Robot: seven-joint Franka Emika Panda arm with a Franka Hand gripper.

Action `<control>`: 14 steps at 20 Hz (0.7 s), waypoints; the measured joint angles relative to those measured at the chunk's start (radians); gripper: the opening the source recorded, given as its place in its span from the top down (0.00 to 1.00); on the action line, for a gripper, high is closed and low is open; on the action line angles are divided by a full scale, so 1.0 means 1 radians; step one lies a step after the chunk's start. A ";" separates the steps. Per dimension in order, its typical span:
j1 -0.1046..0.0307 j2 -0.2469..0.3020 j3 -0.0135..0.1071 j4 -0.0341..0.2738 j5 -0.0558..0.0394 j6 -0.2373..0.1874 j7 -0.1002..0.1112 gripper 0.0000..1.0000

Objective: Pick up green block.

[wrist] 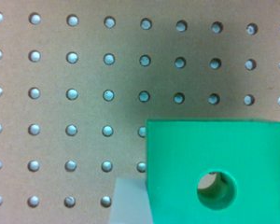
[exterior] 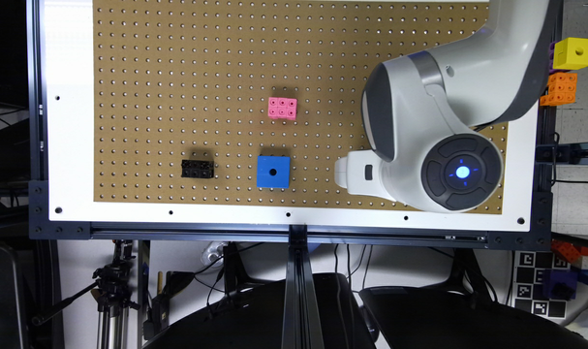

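Right now the green block sits close under my wrist camera, held between my fingers above the brown pegboard, its round hole facing the lens. I judge it light, rigid plastic with smooth, slightly slick faces, so I pinch two opposite flat sides and leave the hole alone. A pale shape lies beside it; the fingers are closed on the block. From the exterior view, the gripper hangs just beside the blue cube, with pink and black bricks farther off.
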State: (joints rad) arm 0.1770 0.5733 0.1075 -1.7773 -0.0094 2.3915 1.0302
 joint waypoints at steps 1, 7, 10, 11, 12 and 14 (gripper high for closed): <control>0.000 -0.013 0.000 0.000 0.0000 -0.011 0.001 1.00; 0.000 -0.074 0.000 0.000 0.0001 -0.077 0.005 1.00; 0.000 -0.073 0.000 0.000 0.0001 -0.077 0.006 1.00; 0.000 -0.073 0.000 -0.001 0.0001 -0.077 0.006 1.00; 0.000 -0.073 0.000 -0.001 0.0001 -0.077 0.006 1.00; 0.000 -0.073 0.000 -0.001 0.0001 -0.077 0.006 1.00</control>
State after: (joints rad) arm 0.1774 0.4999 0.1078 -1.7779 -0.0093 2.3148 1.0361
